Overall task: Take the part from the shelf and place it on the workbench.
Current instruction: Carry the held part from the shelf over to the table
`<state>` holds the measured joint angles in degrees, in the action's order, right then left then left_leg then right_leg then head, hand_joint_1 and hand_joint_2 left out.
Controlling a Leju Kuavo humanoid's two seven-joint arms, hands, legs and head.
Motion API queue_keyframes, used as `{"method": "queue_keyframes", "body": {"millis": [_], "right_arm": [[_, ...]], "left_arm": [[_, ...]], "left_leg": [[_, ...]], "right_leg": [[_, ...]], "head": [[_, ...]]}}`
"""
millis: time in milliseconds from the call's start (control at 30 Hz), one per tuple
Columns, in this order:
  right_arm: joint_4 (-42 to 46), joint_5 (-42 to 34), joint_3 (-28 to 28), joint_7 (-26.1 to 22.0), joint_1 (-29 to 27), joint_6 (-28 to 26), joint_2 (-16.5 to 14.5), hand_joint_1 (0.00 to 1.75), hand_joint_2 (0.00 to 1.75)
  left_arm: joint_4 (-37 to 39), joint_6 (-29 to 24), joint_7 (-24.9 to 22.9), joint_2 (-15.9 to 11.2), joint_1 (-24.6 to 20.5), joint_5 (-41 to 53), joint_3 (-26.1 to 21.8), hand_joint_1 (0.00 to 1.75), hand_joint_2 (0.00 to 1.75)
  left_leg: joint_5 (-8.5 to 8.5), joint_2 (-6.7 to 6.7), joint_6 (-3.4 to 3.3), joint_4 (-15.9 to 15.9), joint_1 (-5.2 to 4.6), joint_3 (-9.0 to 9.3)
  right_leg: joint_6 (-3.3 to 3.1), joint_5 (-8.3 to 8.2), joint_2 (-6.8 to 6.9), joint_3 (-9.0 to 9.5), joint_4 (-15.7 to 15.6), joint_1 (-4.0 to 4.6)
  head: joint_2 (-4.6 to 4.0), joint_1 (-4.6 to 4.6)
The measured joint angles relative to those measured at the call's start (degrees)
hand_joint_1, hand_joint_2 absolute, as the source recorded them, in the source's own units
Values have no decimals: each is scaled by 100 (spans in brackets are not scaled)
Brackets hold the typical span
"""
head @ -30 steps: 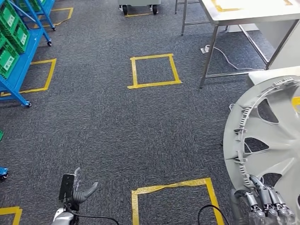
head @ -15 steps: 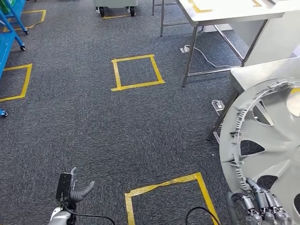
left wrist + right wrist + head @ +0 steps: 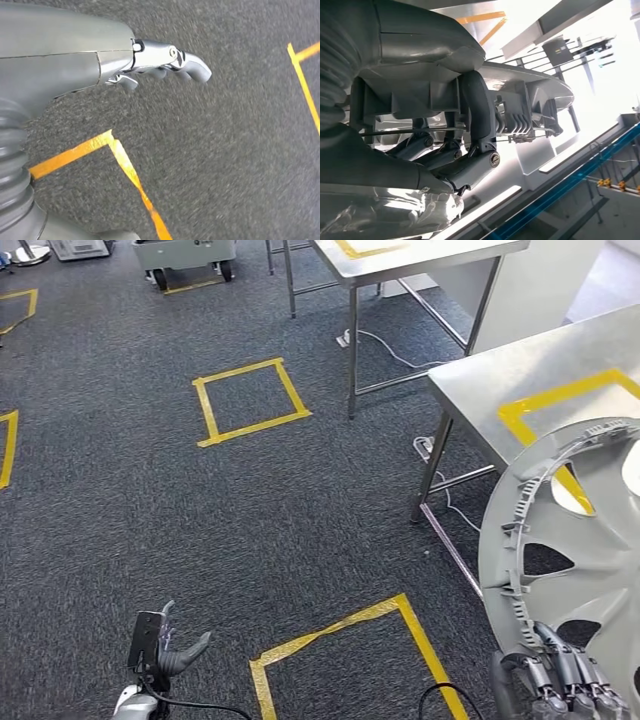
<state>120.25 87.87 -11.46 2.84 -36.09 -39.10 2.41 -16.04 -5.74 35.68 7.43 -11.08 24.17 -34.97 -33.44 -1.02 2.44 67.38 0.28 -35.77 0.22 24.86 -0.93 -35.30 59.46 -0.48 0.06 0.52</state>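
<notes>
Below right, our right hand grips the grey wheel cover by its rim, upright before the steel workbench. Our left hand hangs over carpet, fingers loosely extended, holding nothing.

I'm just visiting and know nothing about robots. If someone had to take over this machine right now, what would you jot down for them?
Right hand: grips the lower rim of the grey wheel cover, the part, held upright at the robot's right side.
Left hand: holds nothing, fingers stretched out over the carpet.
Workbench: steel table with yellow tape marking, ahead on the right; the part is not on it yet.
Done: the part is off the shelf and in hand.
Left: get close to the workbench, set the part on its top, probably in the taped area, then let go.
</notes>
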Motion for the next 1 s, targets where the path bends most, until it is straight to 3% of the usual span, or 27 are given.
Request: {"method": "queue_keyframes", "body": {"millis": [33,67,100,133,200,233,267,333,367,433,500,533,567,600,667,733,800,867,933,1000], "right_arm": [[4,0,1,3,-6,0,1,175,175],[8,1,1,4,-13,0,2,175,175],[10,1,1,4,-19,0,3,175,175],[12,1,1,5,-24,0,4,175,175],[19,0,1,7,-28,0,6,175,175],[23,0,1,7,-28,-1,8,175,175],[30,0,1,7,-32,-2,9,175,175],[38,0,1,8,-54,-4,12,175,175],[42,0,1,8,-73,-4,13,175,175],[47,0,-2,9,-95,-5,17,175,175],[54,0,-7,28,-92,-6,27,175,175],[59,0,-8,49,-95,-7,34,175,175],[64,0,-9,77,-105,-7,44,175,175],[72,0,-9,111,-120,-7,54,175,175],[98,0,-10,173,-152,-7,73,175,175],[130,-2,-11,230,-177,-7,100,175,175],[149,-8,-12,294,-185,-7,139,175,175],[154,-13,-12,355,-195,-7,190,175,175],[159,-15,-11,392,-196,-7,228,175,175],[164,-15,-11,405,-178,-7,250,175,175]], "left_arm": [[1,-5,-1,4,13,2,0,0,175],[3,-9,-1,4,24,2,0,0,175],[4,-11,-1,4,29,2,0,0,175],[5,-12,-1,4,28,1,0,0,175],[6,-12,-1,4,20,1,0,0,175],[6,-12,-1,5,15,1,0,0,175],[6,-13,-1,6,13,1,0,0,175],[7,-14,-1,19,6,0,0,0,175],[8,-14,-1,28,0,1,0,0,175],[8,-14,-1,38,-15,1,-1,0,175],[8,-14,-1,33,-7,8,-3,0,175],[8,-15,-1,32,2,18,-3,0,175],[9,-19,-1,35,9,33,-3,0,175],[9,-22,-1,42,11,51,-4,0,175],[10,-29,0,65,9,77,-3,0,175],[10,-29,6,82,6,87,-2,0,175],[10,-22,18,93,-4,89,-1,0,175],[10,-14,32,117,-29,91,3,0,175],[10,-12,46,141,-58,94,5,0,175],[11,-13,54,159,-60,96,7,0,175]], "left_leg": [[-130,35,-5,360,0,-187],[-156,54,-14,571,-1,-309],[-65,71,-26,571,-1,-332],[122,95,-42,357,-1,-246],[532,266,-73,-396,8,103],[638,357,-81,-715,17,253],[674,431,-89,-909,20,341],[662,400,-129,-1008,14,377],[677,348,-164,-1025,12,382],[703,238,-236,-1060,20,397],[700,123,-278,-1068,8,406],[695,58,-287,-1066,0,408],[690,-5,-291,-1065,-4,412],[682,-62,-289,-1064,-5,418],[654,-167,-267,-1063,-5,450],[604,-254,-214,-1056,-38,494],[569,-337,-163,-1059,-73,532],[546,-399,-109,-1070,-62,561],[415,-234,-52,-885,-40,487],[109,-5,-30,-235,-30,141]], "right_leg": [[-10,-2,-59,-5,0,4],[-15,-4,-125,-7,0,7],[-14,-6,-194,-5,1,9],[-9,-10,-263,0,1,8],[18,-18,-394,2,11,9],[41,-24,-454,-11,22,12],[71,-34,-506,-31,24,10],[145,-67,-611,-77,-2,-8],[177,-68,-601,-96,0,-15],[227,87,-371,-220,231,-2],[265,450,-69,-513,896,7],[283,611,-4,-677,1265,3],[296,688,26,-782,1510,-1],[304,661,42,-788,1553,-5],[308,354,132,-466,1002,-10],[272,125,355,-55,283,9],[198,104,426,84,25,30],[118,93,293,81,10,29],[53,86,180,101,-15,10],[6,91,70,120,-26,-6]], "head": [[0,-3],[-1,-4],[-1,-4],[0,-4],[1,-4],[1,-1],[1,1],[1,0],[1,-1],[1,21],[1,39],[1,39],[1,38],[1,40],[0,41],[-1,37],[-1,25],[0,20],[-1,9],[0,-12]]}}
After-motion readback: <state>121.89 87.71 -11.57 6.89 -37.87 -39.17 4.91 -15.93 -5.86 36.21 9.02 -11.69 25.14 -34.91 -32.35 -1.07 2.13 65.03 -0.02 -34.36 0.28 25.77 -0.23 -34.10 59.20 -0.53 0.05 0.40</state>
